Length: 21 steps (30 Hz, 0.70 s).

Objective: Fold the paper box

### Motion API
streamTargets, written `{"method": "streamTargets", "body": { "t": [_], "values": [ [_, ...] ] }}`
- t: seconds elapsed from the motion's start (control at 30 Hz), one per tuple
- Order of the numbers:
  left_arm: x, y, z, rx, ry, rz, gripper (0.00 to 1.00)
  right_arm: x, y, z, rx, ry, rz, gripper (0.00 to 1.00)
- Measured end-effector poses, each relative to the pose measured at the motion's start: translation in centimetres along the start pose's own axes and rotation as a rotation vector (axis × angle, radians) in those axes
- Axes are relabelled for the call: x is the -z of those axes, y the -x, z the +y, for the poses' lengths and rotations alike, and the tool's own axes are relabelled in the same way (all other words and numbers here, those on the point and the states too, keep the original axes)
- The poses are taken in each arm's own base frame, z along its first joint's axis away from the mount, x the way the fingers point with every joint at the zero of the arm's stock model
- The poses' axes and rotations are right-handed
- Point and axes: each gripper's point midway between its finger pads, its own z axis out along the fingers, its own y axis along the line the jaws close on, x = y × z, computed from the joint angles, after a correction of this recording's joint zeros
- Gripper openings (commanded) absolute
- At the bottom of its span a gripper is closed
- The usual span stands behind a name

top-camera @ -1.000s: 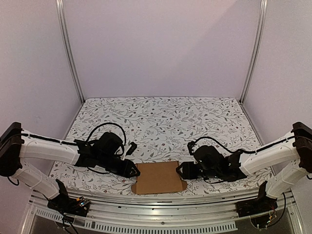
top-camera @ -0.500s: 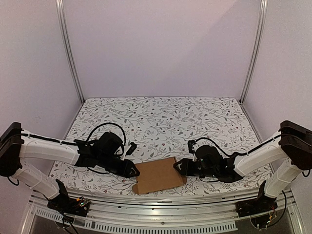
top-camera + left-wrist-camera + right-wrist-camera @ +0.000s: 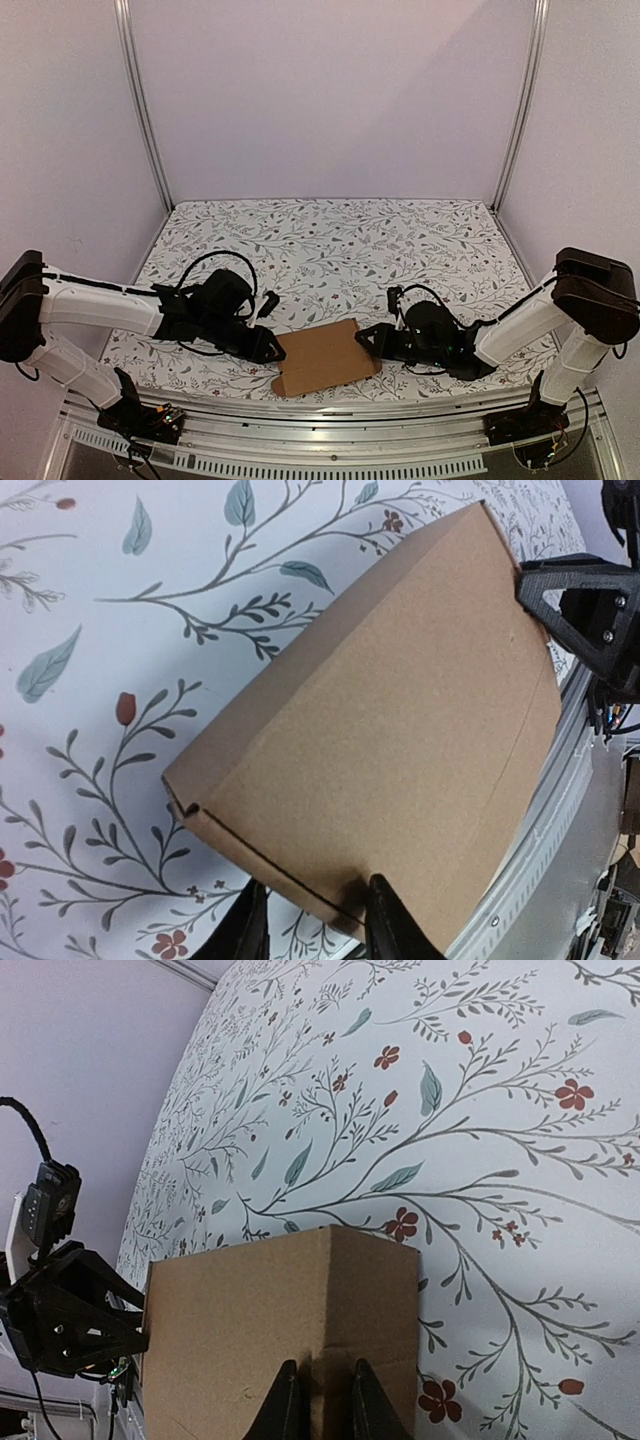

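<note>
The paper box [image 3: 322,358] is plain brown cardboard, partly folded, lying near the table's front edge between my two grippers. My left gripper [image 3: 272,352] is opening at its left end. In the left wrist view the fingers [image 3: 385,920] straddle the box's [image 3: 380,730] near edge, jaws partly open around that folded side. My right gripper [image 3: 368,338] holds the right end. In the right wrist view its jaws [image 3: 325,1400] pinch a raised crease of the box [image 3: 260,1320]. The box's right side is tilted up off the cloth.
A floral tablecloth [image 3: 330,250] covers the table. A metal rail [image 3: 330,405] runs along the near edge just in front of the box. Plain walls and two upright frame posts [image 3: 145,110] enclose the back and sides.
My right gripper has moved left and a little away from the front edge, pushing the box's right end up and turning the sheet slightly. The left gripper has hardly moved.
</note>
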Motion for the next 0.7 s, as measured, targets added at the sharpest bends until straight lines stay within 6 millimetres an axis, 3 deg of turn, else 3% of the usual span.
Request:
{"method": "streamTargets", "body": {
  "t": [0.23,0.4,0.53,0.7],
  "values": [
    [1.0,0.3,0.3,-0.001,0.029,-0.024,0.54,0.0,-0.3,0.3,0.001,0.019,0.015,0.0],
    [3.2,1.8,-1.0,-0.002,-0.016,-0.104,0.67,0.0,-0.3,0.4,0.002,0.022,0.015,0.0],
    [3.9,2.2,-1.3,0.021,-0.047,-0.129,0.69,0.3,-0.3,0.4,0.005,0.023,0.015,0.0],
    [3.9,1.1,-0.5,0.07,-0.064,-0.121,0.71,0.9,-0.3,0.2,0.004,0.023,0.011,0.0]
  ]
}}
